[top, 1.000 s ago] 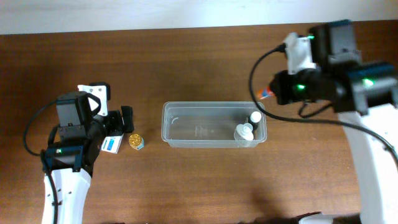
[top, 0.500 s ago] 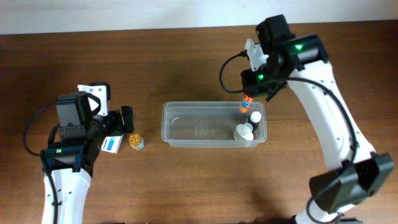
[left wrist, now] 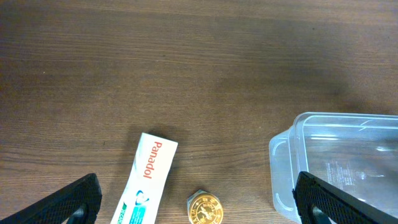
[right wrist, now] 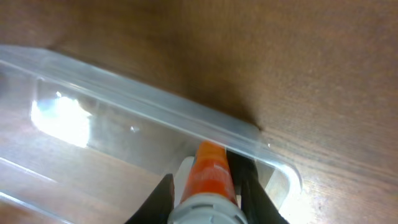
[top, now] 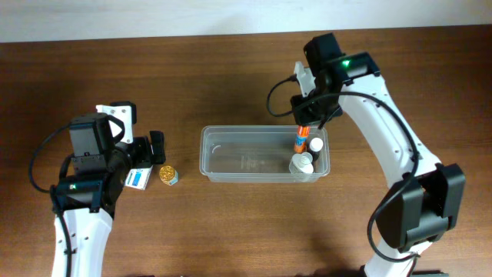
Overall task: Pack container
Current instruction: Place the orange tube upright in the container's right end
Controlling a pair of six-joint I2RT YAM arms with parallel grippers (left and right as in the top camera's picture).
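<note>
The clear plastic container point(top: 231, 163) lies at the table's middle, with two white-capped bottles point(top: 304, 165) at its right end. My right gripper point(top: 300, 135) is shut on an orange tube point(top: 299, 141) and holds it over the container's right end; in the right wrist view the orange tube point(right wrist: 210, 172) sits between my fingers above the container's rim point(right wrist: 155, 106). My left gripper point(left wrist: 198, 214) is open and empty above a white Panadol box point(left wrist: 146, 180) and a small gold-lidded jar point(left wrist: 204, 208). These also show in the overhead view: the box point(top: 139, 178) and the jar point(top: 168, 175), left of the container.
The container's left corner point(left wrist: 292, 168) shows at the right of the left wrist view. A pale wall runs along the table's far edge point(top: 192, 35).
My right arm has swung left and down from the right side, carrying the orange tube to the container's right end. The left arm has not moved.
</note>
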